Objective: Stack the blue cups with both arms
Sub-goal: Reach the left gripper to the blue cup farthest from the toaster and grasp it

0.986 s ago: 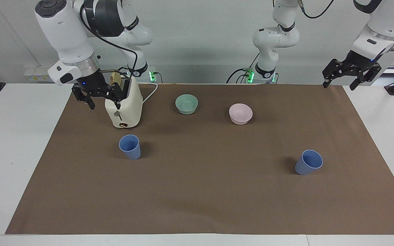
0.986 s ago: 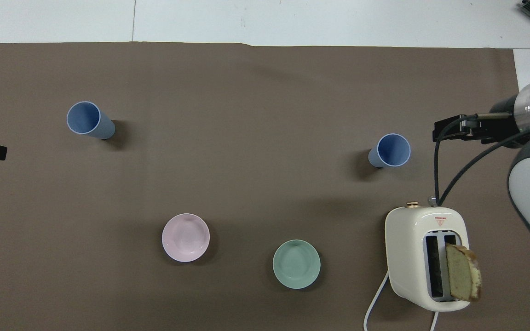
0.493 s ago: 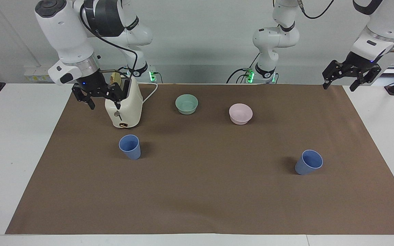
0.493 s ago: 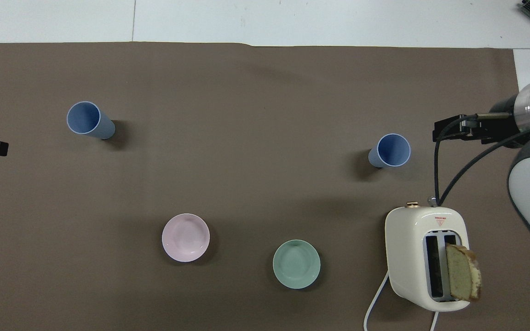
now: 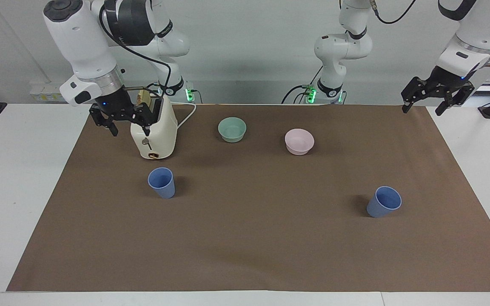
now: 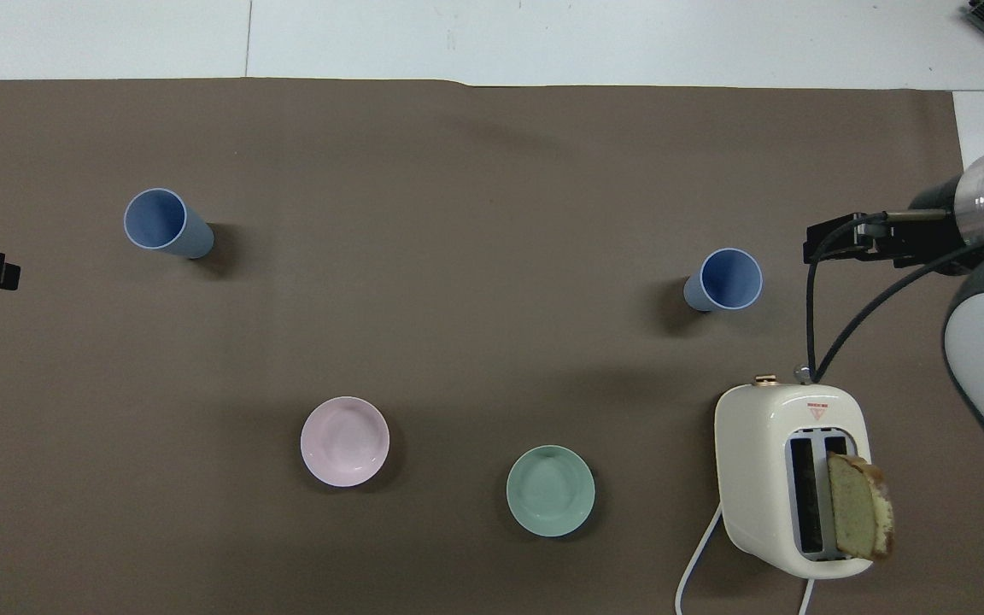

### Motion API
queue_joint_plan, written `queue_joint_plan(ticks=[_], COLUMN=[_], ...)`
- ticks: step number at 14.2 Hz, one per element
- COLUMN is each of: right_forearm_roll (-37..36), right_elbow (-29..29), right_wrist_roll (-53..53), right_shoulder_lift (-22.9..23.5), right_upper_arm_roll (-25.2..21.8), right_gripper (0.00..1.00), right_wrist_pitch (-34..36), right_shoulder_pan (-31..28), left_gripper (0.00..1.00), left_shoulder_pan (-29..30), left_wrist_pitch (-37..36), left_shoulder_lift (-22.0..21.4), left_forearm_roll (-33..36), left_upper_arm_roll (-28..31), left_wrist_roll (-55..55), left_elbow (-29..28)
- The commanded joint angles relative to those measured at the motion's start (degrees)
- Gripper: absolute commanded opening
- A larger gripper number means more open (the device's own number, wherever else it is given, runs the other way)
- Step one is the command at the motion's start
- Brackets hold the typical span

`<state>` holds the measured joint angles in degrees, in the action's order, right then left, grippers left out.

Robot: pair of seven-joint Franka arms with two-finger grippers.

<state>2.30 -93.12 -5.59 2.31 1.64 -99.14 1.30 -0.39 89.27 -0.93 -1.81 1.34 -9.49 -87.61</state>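
Both blue cups are seen upright and well apart, mouths up. One cup (image 5: 161,182) stands just farther from the robots than the toaster (image 5: 153,132), at the right arm's end; the right gripper (image 5: 126,126) hangs beside the toaster, spread wide, nothing held. The other cup (image 5: 384,202) stands toward the left arm's end; the left gripper (image 5: 422,104) is raised over the mat's (image 5: 245,238) corner, spread wide, nothing held. Each cup is judged best taken by its own arm, from above.
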Motion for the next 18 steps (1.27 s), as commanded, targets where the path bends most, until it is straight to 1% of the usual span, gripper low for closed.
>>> queue_joint_plan(ticks=[1, 5, 7, 10, 15, 18], right_forearm_roll=[0.95, 0.95, 0.95, 0.95, 0.95, 0.95], right_elbow=[-0.05, -0.05, -0.05, -0.05, -0.05, -0.05], right_wrist_roll=[-0.82, -0.82, -0.82, -0.82, -0.82, -0.82], right_shoulder_lift=[-0.20, -0.20, -0.20, -0.20, -0.20, -0.20], right_upper_arm_roll=[0.55, 0.47, 0.38, 0.47, 0.47, 0.47], right_gripper=[1.00, 1.00, 1.00, 1.00, 1.00, 1.00], right_wrist_pitch=[-0.26, 0.18, 0.18, 0.18, 0.18, 0.18], right_shoulder_pan=[-0.51, -0.77, -0.86, -0.86, -0.86, -0.86], left_gripper=[1.00, 1.00, 1.00, 1.00, 1.00, 1.00], left_shoulder_pan=[0.31, 0.22, 0.13, 0.04, -0.04, -0.05], left_wrist_pitch=[2.57, 5.11, 8.71, 15.91, 28.30, 33.85], left_shoulder_lift=[-1.71, -1.10, -0.66, 1.88, 10.75, 16.64], left_forearm_roll=[0.31, 0.31, 0.22, 0.22, 0.14, 0.14], left_upper_arm_roll=[-0.20, -0.20, -0.20, -0.20, -0.20, -0.20], left_wrist_roll=[-0.17, -0.17, -0.17, -0.17, -0.17, -0.26], left_elbow=[-2.83, -3.80, -5.64, -8.28, -8.37, -8.46])
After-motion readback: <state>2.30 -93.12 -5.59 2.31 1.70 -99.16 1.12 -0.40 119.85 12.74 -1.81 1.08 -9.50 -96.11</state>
